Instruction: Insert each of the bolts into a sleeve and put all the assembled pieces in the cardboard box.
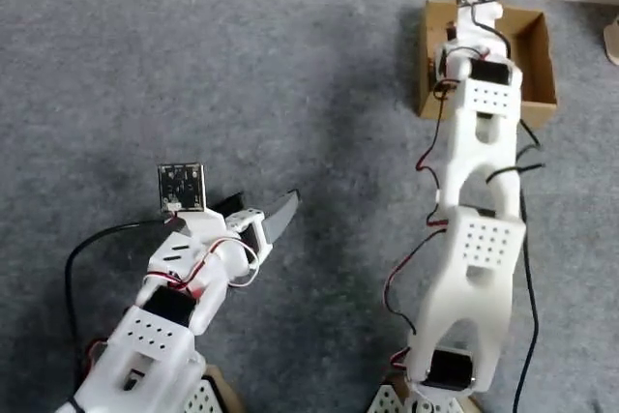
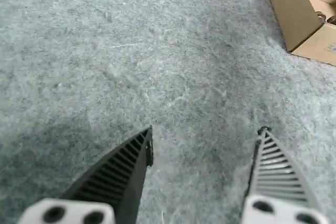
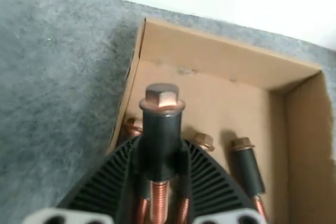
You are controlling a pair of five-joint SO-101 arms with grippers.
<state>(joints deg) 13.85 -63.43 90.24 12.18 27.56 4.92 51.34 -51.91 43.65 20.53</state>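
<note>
Right arm point(image 1: 479, 191) stretched out over the cardboard box point(image 1: 542, 55) with one assembled piece in its grip; left arm point(image 1: 184, 287) pulled back low, spread wide.

On my right feed, the black ribbed right fingers point(image 3: 105, 182) clamp a smooth black sleeve point(image 3: 159, 135) with a copper hex-headed bolt point(image 3: 161, 98) through it, threads showing below. It hangs over the box beside one side wall. Three more assembled pieces point(image 3: 247, 166) lie on the plain brown floor inside. The left fingers point(image 2: 121, 171) stand far apart above the fuzzy grey tabletop point(image 2: 131, 51), open room all around them, the box well apart.
</note>
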